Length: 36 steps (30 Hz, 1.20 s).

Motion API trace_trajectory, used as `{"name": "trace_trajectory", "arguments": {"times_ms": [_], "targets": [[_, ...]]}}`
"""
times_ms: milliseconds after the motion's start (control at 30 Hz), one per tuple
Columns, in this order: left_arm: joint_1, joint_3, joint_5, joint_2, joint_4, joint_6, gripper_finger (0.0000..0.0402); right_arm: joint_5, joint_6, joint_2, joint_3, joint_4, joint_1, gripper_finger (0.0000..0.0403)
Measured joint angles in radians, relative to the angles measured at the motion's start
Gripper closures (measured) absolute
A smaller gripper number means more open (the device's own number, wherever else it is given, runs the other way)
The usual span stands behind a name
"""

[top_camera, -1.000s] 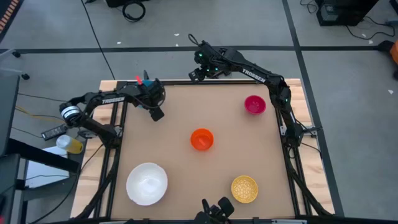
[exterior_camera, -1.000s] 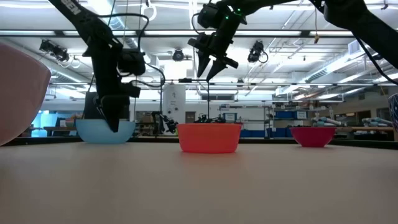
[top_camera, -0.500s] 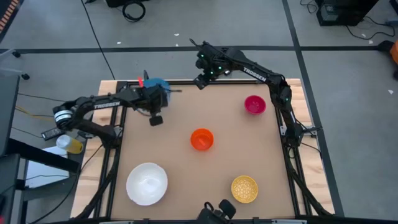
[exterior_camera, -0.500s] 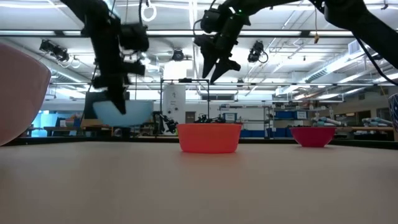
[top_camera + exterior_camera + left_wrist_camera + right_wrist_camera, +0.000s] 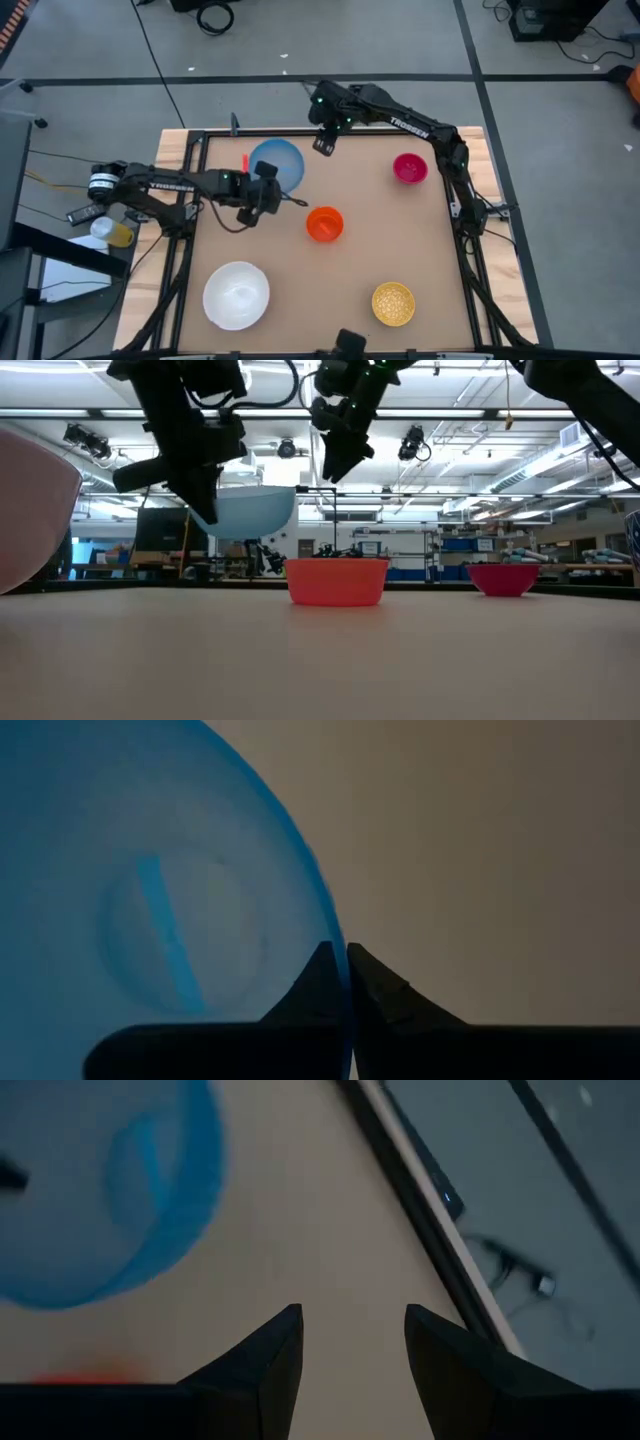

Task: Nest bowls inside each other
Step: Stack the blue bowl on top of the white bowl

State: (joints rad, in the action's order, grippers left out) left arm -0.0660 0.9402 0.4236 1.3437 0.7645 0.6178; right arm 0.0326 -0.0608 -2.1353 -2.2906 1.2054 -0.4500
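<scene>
Light blue bowl (image 5: 279, 162) hangs clear of the table (image 5: 400, 230), its rim pinched by the left gripper (image 5: 346, 982), beside the orange bowl (image 5: 324, 223). Right gripper (image 5: 352, 1348) hovers with fingers spread at the table's far edge, grasping nothing.

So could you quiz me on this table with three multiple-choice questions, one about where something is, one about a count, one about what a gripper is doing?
1. Where is the light blue bowl?
A. Lifted above the table
B. Inside the white bowl
C. On the floor

2. How many bowls rest on the table?
A. Two
B. Four
C. Six

3. What is the left gripper doing?
A. Hanging open
B. Shut on the light blue bowl's rim
C. Holding the orange bowl

Answers:
1 A: the low view shows it hanging clear of the tabletop.
2 B: white bowl, orange bowl, magenta bowl, yellow bowl.
3 B: its fingers pinch the blue rim in the left wrist view.
</scene>
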Motion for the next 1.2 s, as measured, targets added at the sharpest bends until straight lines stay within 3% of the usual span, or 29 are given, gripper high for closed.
{"name": "trace_trajectory", "arguments": {"times_ms": [167, 567, 767, 1033, 1200], "targets": [[0.036, 0.036, 0.003, 0.0, -0.014, 0.0, 0.0399, -0.036, -0.072, -0.002, 0.0, -0.037, 0.038, 0.022], [0.072, 0.055, 0.028, 0.0, -0.028, -0.002, 0.0399, -0.04, 0.014, -0.006, 0.0, -0.143, 0.072, 0.022], [0.084, 0.055, 0.029, 0.0, -0.028, 0.022, 0.0399, -0.139, 0.091, -0.006, 0.0, -0.215, 0.076, 0.022], [0.092, 0.055, 0.147, 0.0, -0.053, 0.194, 0.0399, -0.129, 0.09, -0.004, 0.009, -0.247, 0.115, 0.022], [0.092, 0.056, 0.159, 0.0, -0.073, 0.201, 0.0398, -0.03, 0.103, -0.006, 0.042, -0.201, 0.127, 0.022]]}}
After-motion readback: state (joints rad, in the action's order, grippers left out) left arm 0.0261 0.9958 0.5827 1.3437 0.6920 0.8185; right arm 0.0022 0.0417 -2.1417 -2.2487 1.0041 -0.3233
